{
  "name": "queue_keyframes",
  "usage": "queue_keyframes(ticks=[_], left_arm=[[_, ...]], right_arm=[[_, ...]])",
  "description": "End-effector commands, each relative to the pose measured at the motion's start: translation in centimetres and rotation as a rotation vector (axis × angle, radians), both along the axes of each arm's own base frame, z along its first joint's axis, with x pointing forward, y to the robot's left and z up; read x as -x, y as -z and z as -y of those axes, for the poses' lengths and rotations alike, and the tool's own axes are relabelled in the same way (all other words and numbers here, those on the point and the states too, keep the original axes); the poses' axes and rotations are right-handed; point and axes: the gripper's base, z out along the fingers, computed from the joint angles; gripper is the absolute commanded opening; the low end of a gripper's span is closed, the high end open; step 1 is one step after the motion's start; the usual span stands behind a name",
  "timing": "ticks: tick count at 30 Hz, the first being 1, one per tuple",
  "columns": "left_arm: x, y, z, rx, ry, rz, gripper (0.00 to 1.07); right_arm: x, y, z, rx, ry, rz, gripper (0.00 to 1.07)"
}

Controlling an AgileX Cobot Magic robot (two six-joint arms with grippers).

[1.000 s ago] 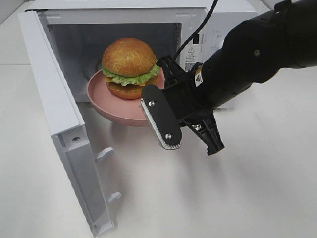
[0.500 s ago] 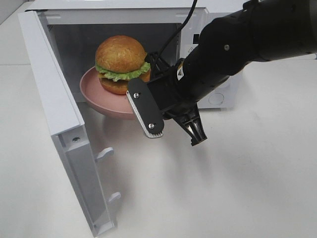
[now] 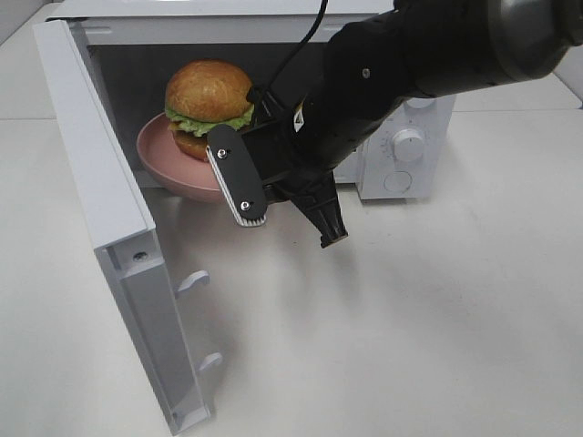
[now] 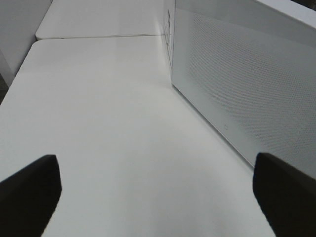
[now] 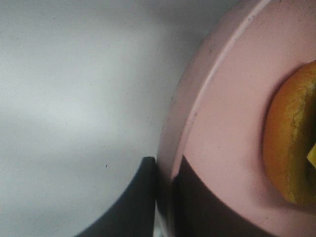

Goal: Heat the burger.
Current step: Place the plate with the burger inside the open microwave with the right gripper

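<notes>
The burger (image 3: pixel 208 96), golden buns with green lettuce, sits on a round pink plate (image 3: pixel 168 168) at the open mouth of the white microwave (image 3: pixel 228 32). My right gripper (image 3: pixel 258 127) is shut on the plate's right rim and holds it above the table. In the right wrist view the two dark fingers of the gripper (image 5: pixel 165 170) pinch the pink rim (image 5: pixel 197 113), with the bun's edge (image 5: pixel 291 143) beside them. My left gripper (image 4: pixel 158 197) stands open over bare table, with nothing between its fingers.
The microwave door (image 3: pixel 100 200) hangs open toward the front left. Its control knobs (image 3: pixel 407 146) are on the right of the front panel. The microwave's perforated side wall (image 4: pixel 237 74) stands near the left gripper. White table (image 3: pixel 437 319) spreads in front.
The right arm has carried the plate and burger leftward and deeper into the microwave's opening. The left gripper has stayed open.
</notes>
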Motion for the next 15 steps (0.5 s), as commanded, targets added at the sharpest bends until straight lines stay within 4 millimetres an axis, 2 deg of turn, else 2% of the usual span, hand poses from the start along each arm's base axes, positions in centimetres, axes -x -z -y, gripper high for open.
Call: queue_keyframes(ticks=[1,15], left_arm=[[0.2,0.0,0.1,0.005,0.003,0.019,0.98],[0.2,0.0,0.1,0.005,0.003,0.019,0.98]], right_arm=[[-0.9,-1.4,-0.6,-0.060,0.012,0.064,0.00],[-4.1,-1.6,-2.7,-0.076,0.095,0.062,0.00]])
